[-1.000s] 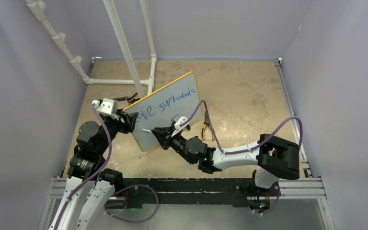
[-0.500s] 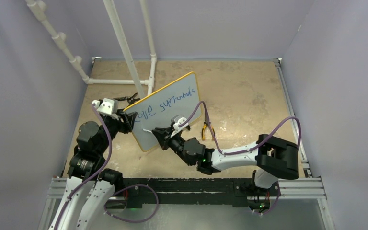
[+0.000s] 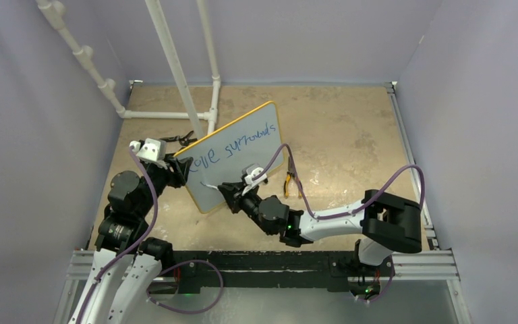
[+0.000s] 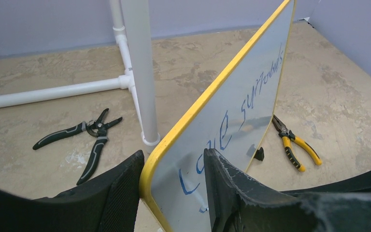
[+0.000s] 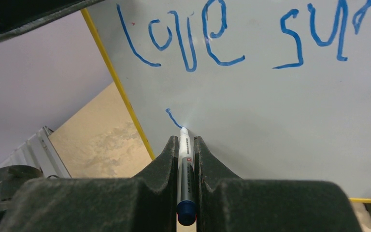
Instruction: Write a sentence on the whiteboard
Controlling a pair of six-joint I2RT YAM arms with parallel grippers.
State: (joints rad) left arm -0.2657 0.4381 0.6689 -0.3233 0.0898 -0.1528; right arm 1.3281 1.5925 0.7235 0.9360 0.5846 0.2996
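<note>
The whiteboard (image 3: pixel 260 154) stands tilted on the table, yellow-framed. My left gripper (image 3: pixel 183 172) is shut on its upper left corner, one finger (image 4: pixel 118 191) behind the frame and the other (image 4: pixel 229 186) on the writing face (image 4: pixel 256 104). The sentence (image 3: pixel 233 145) reads "love surrounds" in blue on one line (image 5: pixel 183 38). My right gripper (image 5: pixel 185 141) is shut on a blue-capped marker (image 5: pixel 185 166). The marker's tip touches the board (image 5: pixel 294 125) at the end of a short new blue stroke (image 5: pixel 172 117) below "love". In the top view that gripper (image 3: pixel 224 191) sits at the board's lower edge.
Black pliers (image 3: pixel 182 140) lie behind the board near a white pipe frame (image 3: pixel 175 67). Yellow-handled pliers (image 3: pixel 290 181) lie right of the board, beside the right arm's cable. Greyish purple walls enclose the table on three sides.
My right gripper with the marker has slid a little to the right and nearer along the board's lower part. The board and left arm look unmoved.
</note>
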